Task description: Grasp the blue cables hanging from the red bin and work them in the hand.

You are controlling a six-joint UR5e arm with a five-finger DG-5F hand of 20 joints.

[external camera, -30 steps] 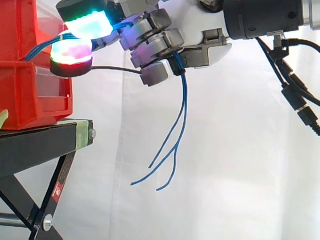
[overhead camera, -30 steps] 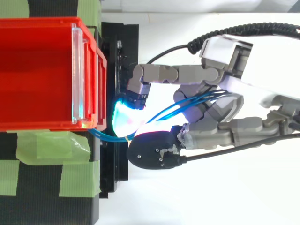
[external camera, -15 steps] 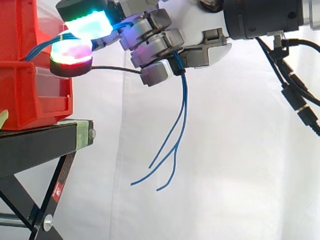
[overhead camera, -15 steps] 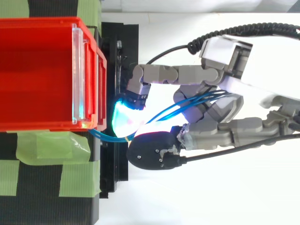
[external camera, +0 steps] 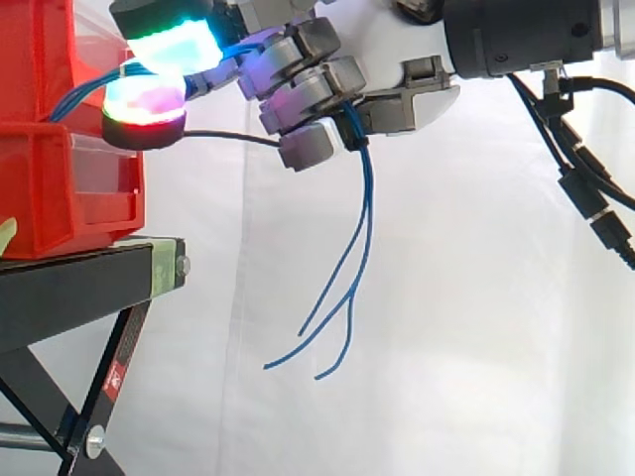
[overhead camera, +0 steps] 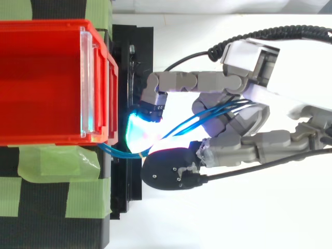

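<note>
**Hand clamped on the blue cables, right next to the bin**

Side-on first: spotting the hand [external camera: 382, 55] up at 12 o'clock, reaching in from 3 o'clock. Closed up, with fingers curled round the blue cables [external camera: 365, 198], so definitely got hold of them.

Can trace the cables out of the upper red bin [external camera: 40, 59] at 9 o'clock. From there, passing between 2 glowing fingertips [external camera: 174, 45], a green one at 12 o'clock of a pink-red one. Can't tell how hard those 2 are squeezing. Then on through the curled fingers and dropping out toward 6 o'clock. Counting 3 loose ends dangling free in front of the white curtain [external camera: 476, 297], touching nothing.

Also seeing a 2nd red bin [external camera: 60, 188] under the 1st, sitting on the black stand [external camera: 79, 283] at 8 o'clock.

From above: bin at 9 o'clock, hand at 3 o'clock. Cables looping out by the bin's 5 o'clock corner, then arcing toward 3 o'clock into the fingers. Cyan glow just beside the bin's clear front. Strips of green tape [overhead camera: 52, 166] down at 7 o'clock.
</note>
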